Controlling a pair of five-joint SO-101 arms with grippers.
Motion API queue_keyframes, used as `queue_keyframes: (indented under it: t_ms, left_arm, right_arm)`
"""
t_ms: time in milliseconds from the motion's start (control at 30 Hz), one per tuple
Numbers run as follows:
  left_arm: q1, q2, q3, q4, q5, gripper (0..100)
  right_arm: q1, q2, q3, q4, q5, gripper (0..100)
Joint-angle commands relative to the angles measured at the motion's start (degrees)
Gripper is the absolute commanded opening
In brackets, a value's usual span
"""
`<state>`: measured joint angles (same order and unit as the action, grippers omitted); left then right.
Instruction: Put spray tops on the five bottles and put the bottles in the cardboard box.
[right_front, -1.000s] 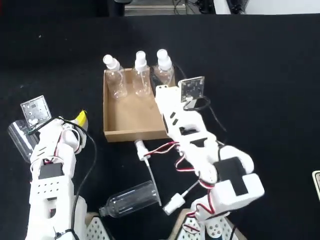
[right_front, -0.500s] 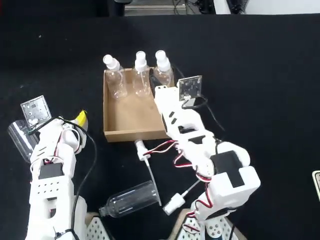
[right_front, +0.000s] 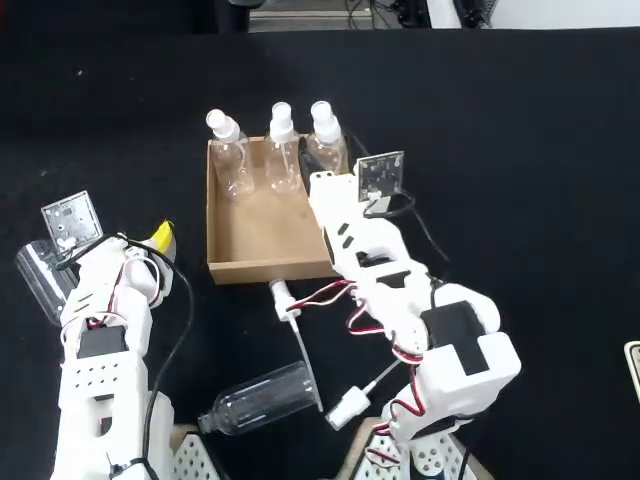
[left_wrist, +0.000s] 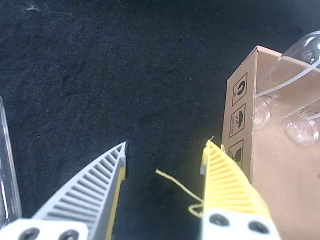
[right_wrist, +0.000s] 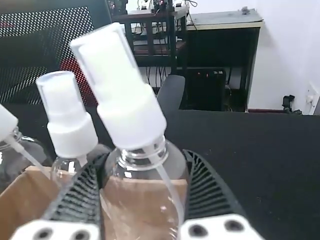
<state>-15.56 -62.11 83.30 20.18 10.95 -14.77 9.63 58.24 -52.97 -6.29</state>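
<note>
right fingers (right_wrist: 200, 185) apparently pinching bottle (right_wrist: 137, 187) at its shoulder | thin clear plastic: light, slick, crushable, grip gently | left fingers (left_wrist: 100, 185) spread, holding nothing

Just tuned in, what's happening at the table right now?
The right gripper holds a capped bottle upright at the far end of the cardboard box, beside two more capped bottles. The left gripper hangs open beside the box. Two uncapped bottles and two loose spray tops lie on the table.
</note>
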Motion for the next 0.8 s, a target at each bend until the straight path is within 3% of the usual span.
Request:
queue_keyframes:
  t_ms: [0, 233, 767]
  left_arm:
    - [-0.4, -0.6, -0.7, -1.2, 0.0, 23]
    - [-0.4, -0.6, -0.7, -1.2, 0.0, 23]
    - [-0.4, -0.6, -0.7, -1.3, 0.0, 23]
  right_arm:
    - [-0.4, -0.3, -3.6, -1.9, 0.1, 1.1]
    - [0.2, -0.2, -3.6, -2.2, 0.1, 1.1]
    - [2.7, 10.8, -5.1, -16.0, 0.2, 1.1]
